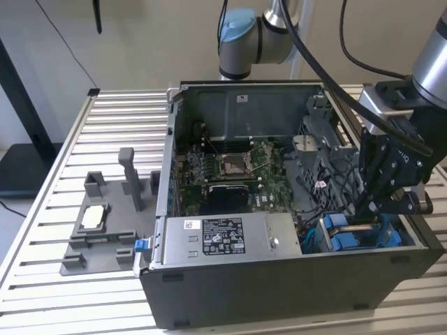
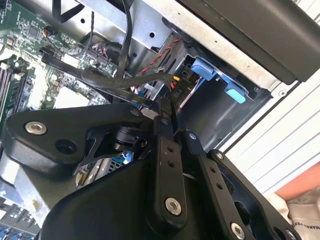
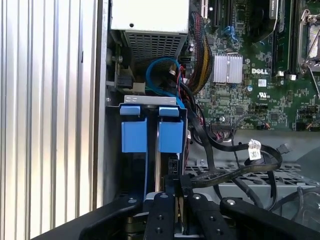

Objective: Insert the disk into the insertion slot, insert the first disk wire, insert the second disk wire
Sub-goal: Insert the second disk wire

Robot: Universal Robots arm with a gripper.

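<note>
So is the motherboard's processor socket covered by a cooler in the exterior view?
No, the processor socket sits bare on the motherboard, with no cooler over it.

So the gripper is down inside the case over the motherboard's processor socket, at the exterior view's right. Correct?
Not quite. The gripper is down inside the case at the exterior view's right, but it is over the drive cage with the blue carriers, not the processor socket, which sits farther toward that view's left. The exterior view shows this.

The arm reaches steeply down, its pincer with fingers drawn close together.
</note>
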